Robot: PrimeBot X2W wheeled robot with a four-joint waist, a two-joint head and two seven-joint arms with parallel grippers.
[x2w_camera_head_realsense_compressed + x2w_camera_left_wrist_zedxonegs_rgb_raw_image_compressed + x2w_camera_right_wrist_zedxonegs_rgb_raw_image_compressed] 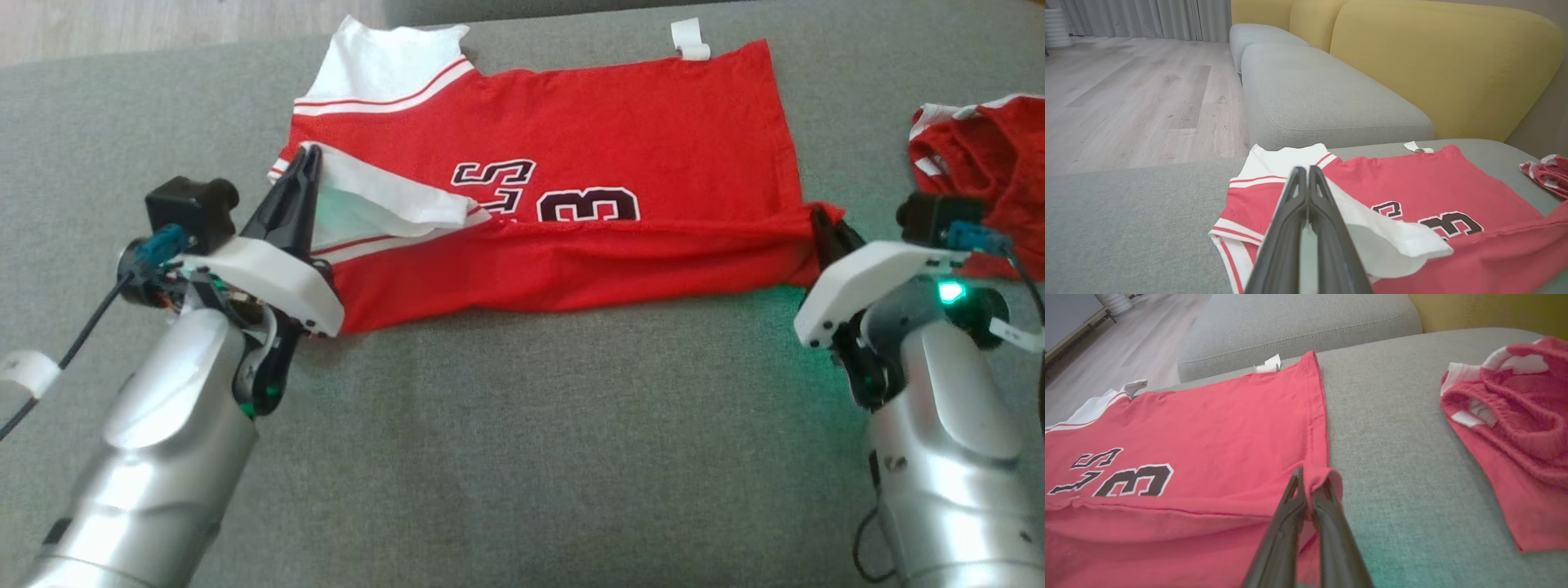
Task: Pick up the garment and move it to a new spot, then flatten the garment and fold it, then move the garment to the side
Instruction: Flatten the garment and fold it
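- the garment, a red jersey with white trim and dark lettering, lies spread on the grey cushion, in the 12 o'clock half of the head view.
- its near edge is turned up and over towards 12 o'clock, making a long red fold that runs from 9 to 3 o'clock between the two grippers.
- the left gripper is at the 9 o'clock end of that fold, its fingers pressed together on the white sleeve cloth; in the left wrist view pale fabric shows between the fingers and a white flap falls away towards 4 o'clock.
- the right gripper is at the 3 o'clock end, clamped on the red hem corner; in the right wrist view the cloth curls over the fingertips.
- a white tag sticks out of the garment's far edge, at about 1 o'clock.
- a second red piece lies bunched on the cushion at 3 o'clock, apart from the garment.
- a yellow backrest rises at 1 o'clock in the left wrist view, and a wood floor lies at 10 o'clock.
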